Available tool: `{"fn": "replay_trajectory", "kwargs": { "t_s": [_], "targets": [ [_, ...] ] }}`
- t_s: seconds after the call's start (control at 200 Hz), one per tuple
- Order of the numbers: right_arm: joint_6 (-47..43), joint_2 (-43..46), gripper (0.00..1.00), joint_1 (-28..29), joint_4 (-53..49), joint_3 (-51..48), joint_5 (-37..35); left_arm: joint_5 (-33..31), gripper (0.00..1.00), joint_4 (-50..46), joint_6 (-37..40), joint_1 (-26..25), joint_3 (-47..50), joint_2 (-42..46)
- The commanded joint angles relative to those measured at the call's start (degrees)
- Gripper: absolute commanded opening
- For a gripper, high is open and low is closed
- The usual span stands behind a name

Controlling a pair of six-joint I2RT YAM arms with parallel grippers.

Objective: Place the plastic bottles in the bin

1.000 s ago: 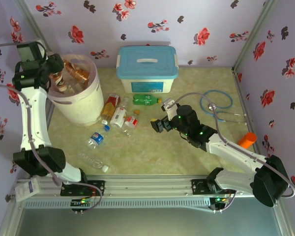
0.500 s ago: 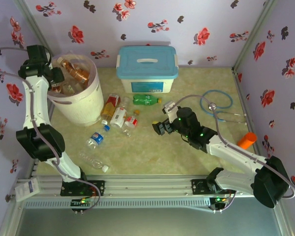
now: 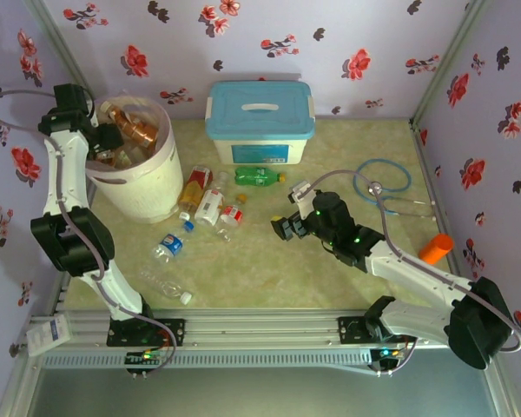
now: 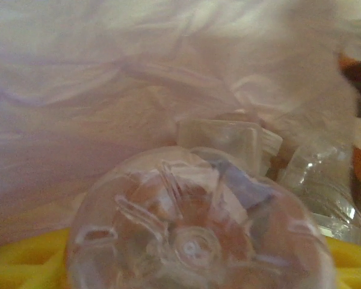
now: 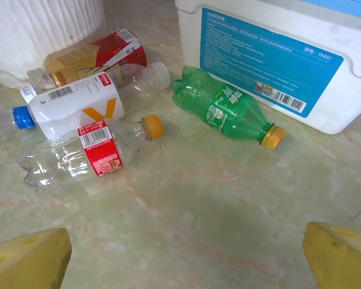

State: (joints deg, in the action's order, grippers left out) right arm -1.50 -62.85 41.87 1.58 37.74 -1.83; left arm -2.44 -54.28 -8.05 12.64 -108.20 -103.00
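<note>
The left gripper (image 3: 104, 139) is positioned over the bin (image 3: 152, 187), which is partly filled with amber and clear bottles. In the left wrist view, the base of a clear bottle (image 4: 198, 241) is seen between the yellow fingers (image 4: 24, 259), against the liner bag (image 4: 78, 90). Whether the jaws are clamped on it cannot be told.

For a clean drop, the bottle should be released well inside the rim. The arm should be lifted only once the pads are clear.

The right gripper (image 5: 183, 253) is held above the table (image 3: 269, 269) with its jaws wide apart and nothing between them. It faces the loose bottles (image 3: 210, 204) beside the bin.

The green bottle (image 5: 225, 111) lies just beside the white box (image 5: 355, 102); its script is not legible. The box label (image 5: 271, 66) appears to read "YX437" and carries a barcode. Barcodes are also carried by a white-labelled bottle (image 5: 78, 105) and a red-labelled bottle (image 5: 99, 150).
</note>
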Motion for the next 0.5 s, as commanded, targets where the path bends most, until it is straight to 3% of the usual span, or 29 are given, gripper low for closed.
{"fn": "replay_trajectory", "kwargs": {
  "t_s": [0.0,0.105,0.245,0.49],
  "targets": [
    [-0.7,0.1,0.99,-0.5,1.0,-0.3,-1.3,0.0,0.83,-0.1,0.2,0.4,-0.7,1.4],
    [-0.3,-0.4,0.99,-0.5,1.6,0.2,-0.7,0.0,0.93,0.2,1.0,0.3,-0.9,3.0],
    [-0.2,-0.7,0.99,-0.5,1.9,0.6,-0.6,-0.6,0.99,1.3,1.8,-0.2,-1.1,6.0],
    [0.0,-1.8,0.99,-0.5,1.7,1.7,-0.4,-3.0,1.00,4.9,4.5,-3.2,-2.8,12.9]
  ]
}}
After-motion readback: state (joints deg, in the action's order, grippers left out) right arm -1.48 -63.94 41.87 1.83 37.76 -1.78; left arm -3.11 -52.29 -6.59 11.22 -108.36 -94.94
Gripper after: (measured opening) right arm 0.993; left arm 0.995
